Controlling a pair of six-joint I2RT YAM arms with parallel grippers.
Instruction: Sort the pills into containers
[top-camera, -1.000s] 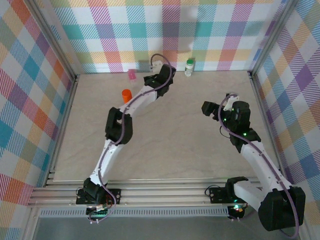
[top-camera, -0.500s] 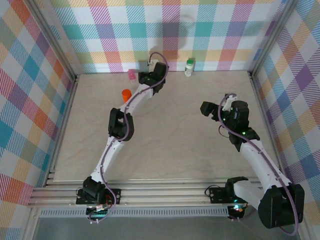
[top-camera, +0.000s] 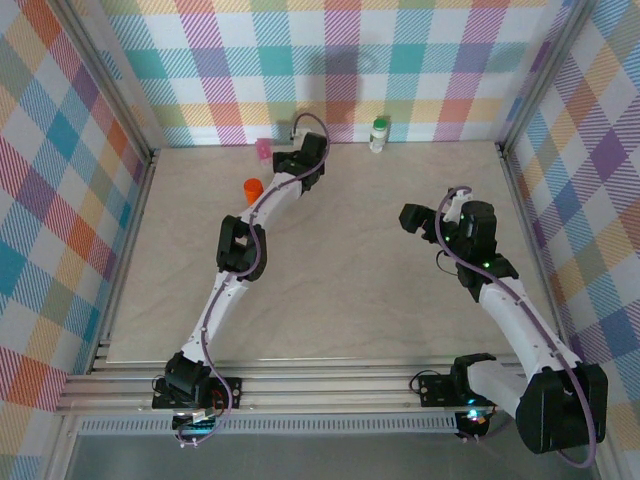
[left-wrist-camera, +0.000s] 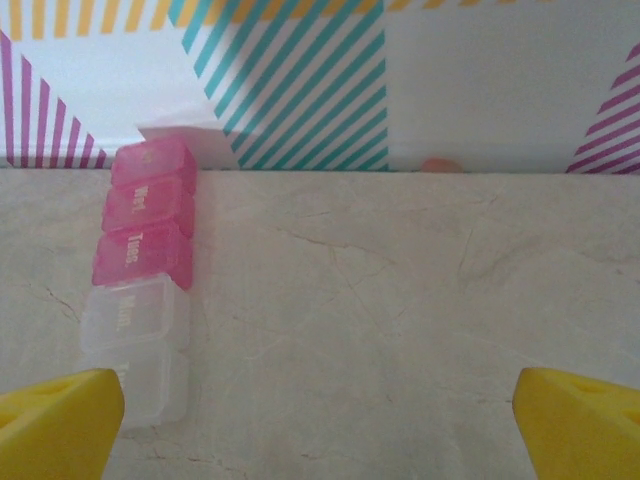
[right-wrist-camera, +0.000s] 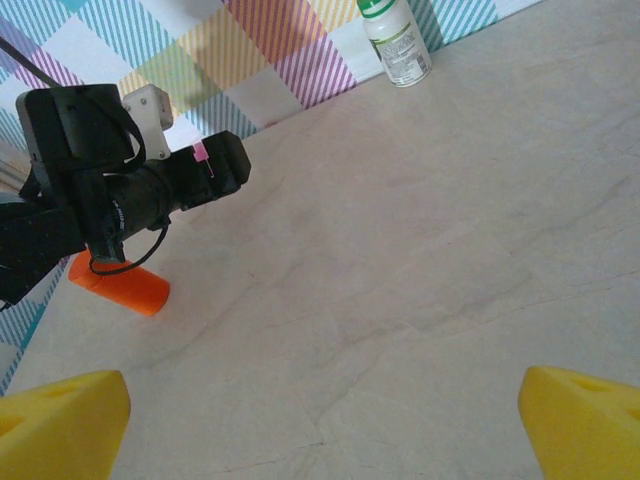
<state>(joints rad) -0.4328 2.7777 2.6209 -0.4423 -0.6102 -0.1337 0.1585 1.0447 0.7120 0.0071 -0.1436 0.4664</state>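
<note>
While both claws stand wide apart and hold nothing, the left gripper (left-wrist-camera: 320, 420) hovers close to the far plaid wall (top-camera: 400, 60). The right gripper (right-wrist-camera: 320, 425) hangs over the right half of the table (top-camera: 350, 285), whose broad middle lies bare between the arms. A pill organiser (left-wrist-camera: 145, 270) lies flat to the left gripper's left. Its long axis runs toward the wall, pink end farthest. An orange vial (right-wrist-camera: 120, 285) stands upright left of the left arm. A white bottle (right-wrist-camera: 397, 45) stands upright against the far wall.
</note>
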